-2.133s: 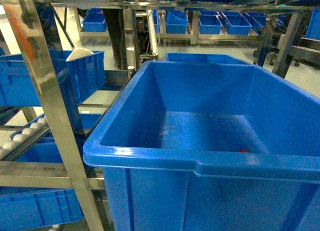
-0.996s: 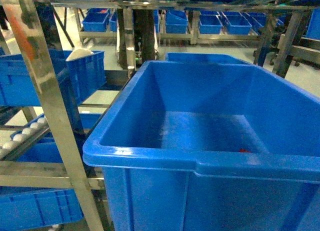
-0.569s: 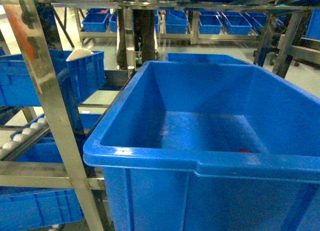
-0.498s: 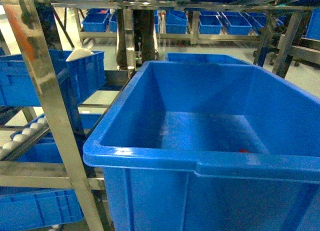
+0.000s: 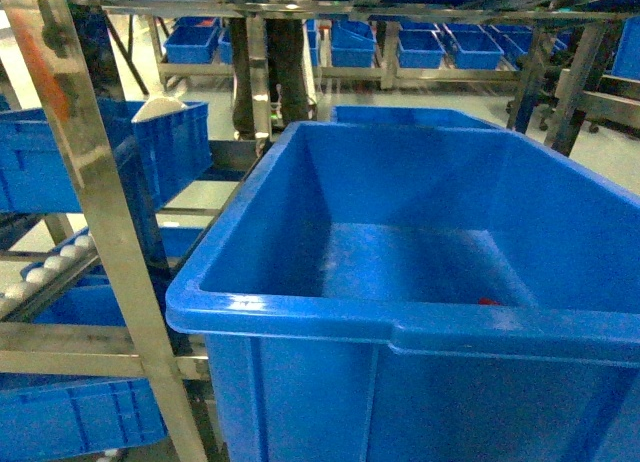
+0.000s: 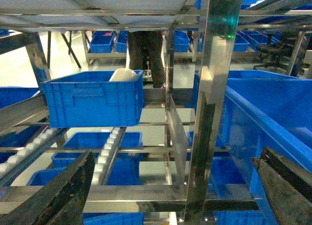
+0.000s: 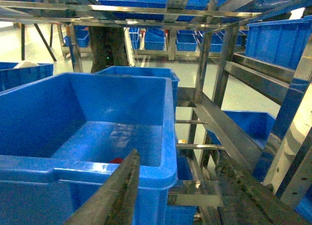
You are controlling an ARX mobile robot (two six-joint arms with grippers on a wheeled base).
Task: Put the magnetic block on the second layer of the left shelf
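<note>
1. Leftmost, a small blue crate (image 6: 92, 98) sits on the left shelf (image 6: 29, 113), holding something white.
2. Left gripper (image 6: 165, 196): spread wide, empty.
3. Large blue bin (image 5: 420, 282) holds a red magnetic block (image 5: 487, 301), near-right floor.
4. Right gripper (image 7: 180, 196): open, empty.

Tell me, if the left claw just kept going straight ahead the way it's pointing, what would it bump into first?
Probably the shiny metal shelf post, which stands nearly dead ahead between the open left gripper's fingers. Depth is hard to judge; the small blue crate sits off to the left, farther back.
</note>
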